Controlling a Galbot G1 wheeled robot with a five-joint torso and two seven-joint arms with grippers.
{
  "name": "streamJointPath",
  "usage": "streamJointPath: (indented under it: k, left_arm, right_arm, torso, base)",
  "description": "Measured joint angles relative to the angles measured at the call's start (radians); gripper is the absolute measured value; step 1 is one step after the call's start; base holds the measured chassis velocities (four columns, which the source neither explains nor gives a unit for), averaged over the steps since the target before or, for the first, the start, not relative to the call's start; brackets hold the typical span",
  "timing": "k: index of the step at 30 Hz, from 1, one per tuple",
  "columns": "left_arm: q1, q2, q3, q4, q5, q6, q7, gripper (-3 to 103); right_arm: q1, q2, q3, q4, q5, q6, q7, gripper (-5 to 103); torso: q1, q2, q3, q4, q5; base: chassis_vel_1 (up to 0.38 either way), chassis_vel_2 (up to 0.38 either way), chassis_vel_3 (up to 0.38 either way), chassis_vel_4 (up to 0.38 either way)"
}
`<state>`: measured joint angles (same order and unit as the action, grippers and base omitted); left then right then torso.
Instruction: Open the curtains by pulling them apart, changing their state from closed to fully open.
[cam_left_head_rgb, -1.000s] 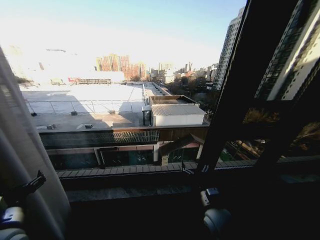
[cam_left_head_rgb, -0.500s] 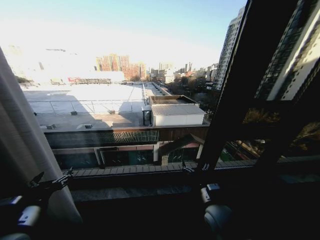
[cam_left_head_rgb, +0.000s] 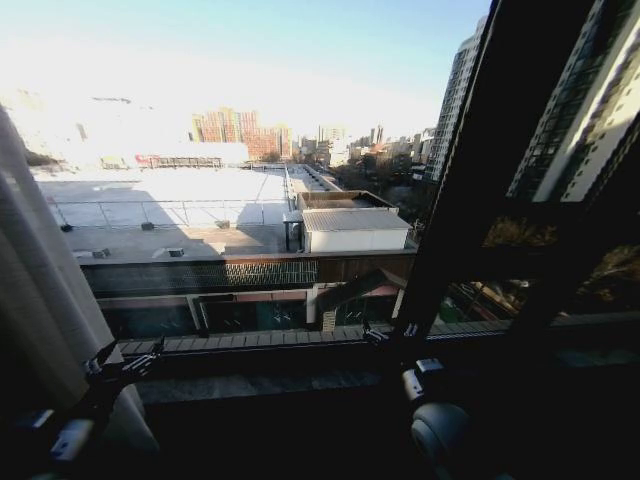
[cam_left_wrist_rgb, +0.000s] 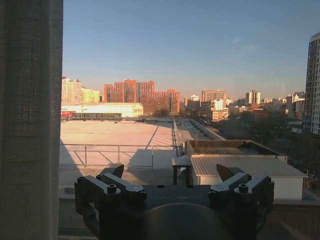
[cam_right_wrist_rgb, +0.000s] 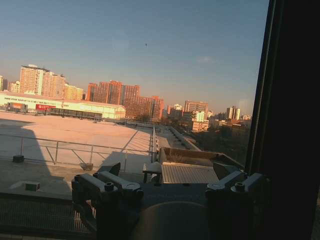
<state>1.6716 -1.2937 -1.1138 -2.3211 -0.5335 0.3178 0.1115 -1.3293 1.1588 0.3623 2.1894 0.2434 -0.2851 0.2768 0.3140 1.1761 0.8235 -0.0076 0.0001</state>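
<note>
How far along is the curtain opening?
Mostly done: the window's middle is uncovered, and the curtain is bunched at the left edge. In hand: the left claw hangs open beside that curtain, gripping nothing; the right claw sits low by the dark frame bar, also open. Left: I can't tell whether a right-hand panel needs pulling.

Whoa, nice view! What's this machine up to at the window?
It is opening the curtains. The one curtain panel in sight hangs bunched at the far left, leaving the glass bare to the city. The left hand sits open beside that panel, not gripping it, with nothing between its fingers. The right hand is low by the dark window frame, also open and empty.
</note>
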Motion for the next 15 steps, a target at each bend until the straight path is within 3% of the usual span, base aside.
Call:
streamJointPath:
  k: [5, 8, 15]
  left_arm:
    - [-0.014, -0.009, 0.024, -0.007, 0.021, 0.010, -0.023, 100]
    - [-0.027, -0.039, 0.103, -0.024, 0.071, 0.026, -0.088, 100]
    - [-0.019, -0.076, 0.165, -0.051, 0.115, 0.023, -0.093, 100]
  right_arm:
    - [-0.002, 0.000, 0.002, 0.001, 0.000, 0.000, 0.000, 100]
    - [-0.004, 0.001, 0.004, 0.002, 0.000, 0.000, 0.002, 100]
    - [-0.004, -0.005, 0.003, 0.007, -0.001, -0.002, 0.003, 100]
  torso:
    - [0.000, 0.000, 0.000, 0.0000, 0.0001]
    - [0.000, 0.000, 0.000, -0.0001, 0.0006]
    - [0.000, 0.000, 0.000, 0.0000, 0.0003]
  base:
    - [-0.195, -0.223, 0.206, 0.194]
    - [-0.265, -0.292, 0.265, 0.295]
    - [-0.314, -0.357, 0.295, 0.360]
